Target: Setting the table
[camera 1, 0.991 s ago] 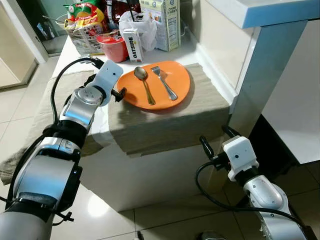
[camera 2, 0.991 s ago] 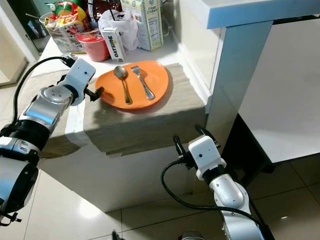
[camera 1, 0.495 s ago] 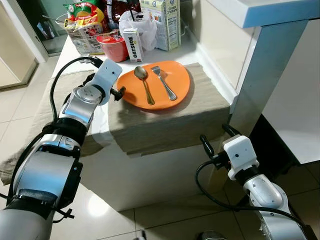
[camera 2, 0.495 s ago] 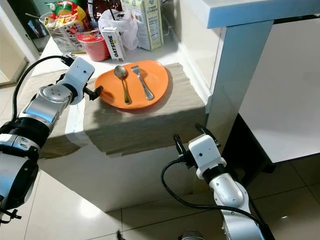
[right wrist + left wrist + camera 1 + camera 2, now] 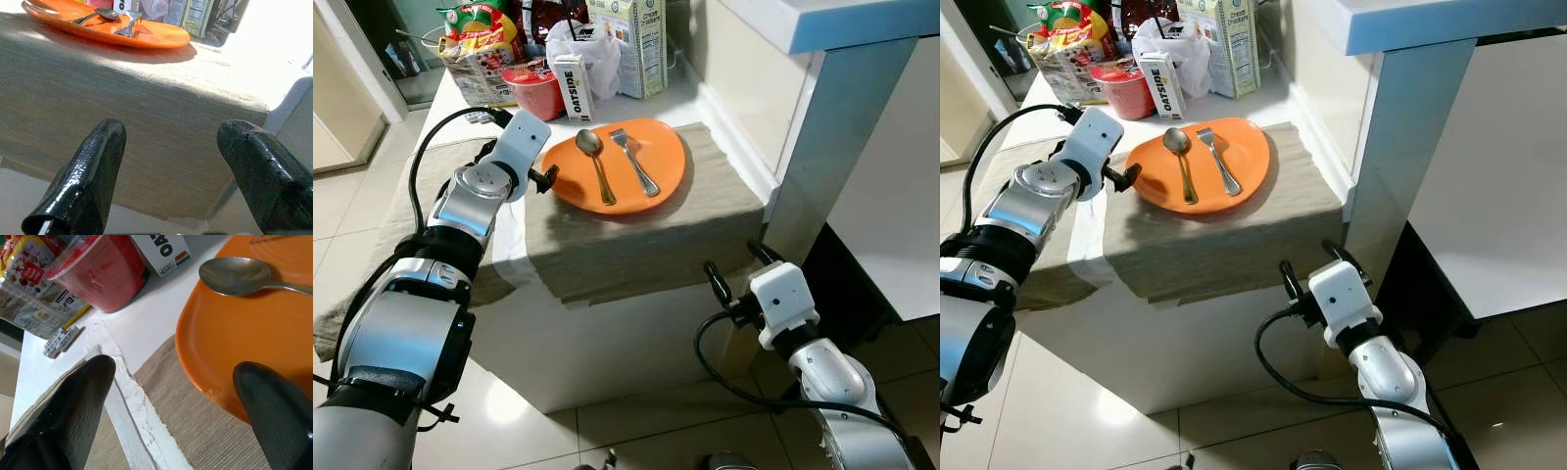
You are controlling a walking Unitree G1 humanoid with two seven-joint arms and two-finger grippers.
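Observation:
An orange plate [image 5: 661, 171] lies on a beige cloth [image 5: 636, 235] draped over the white counter. A spoon [image 5: 597, 166] and a fork [image 5: 634, 162] rest side by side on the plate. My left gripper [image 5: 546, 177] is open at the plate's left rim, just above the cloth. In the left wrist view its fingers [image 5: 73, 406] stand wide apart, with the plate's edge [image 5: 195, 357] ahead between them and nothing held. My right gripper [image 5: 732, 277] is open and empty. It hangs low in front of the counter, level with the cloth's hanging front.
Behind the plate stand a red cup [image 5: 536, 93], an Oatside carton [image 5: 573, 86], a cracker box [image 5: 641, 39], snack bags [image 5: 480, 39] and a white plastic bag [image 5: 602, 49]. A white pillar and counter [image 5: 822, 147] rise on the right. Tiled floor [image 5: 636, 421] lies below.
My left gripper has shifted slightly farther back along the plate's left rim. The right arm, the plate and the cutlery have not moved.

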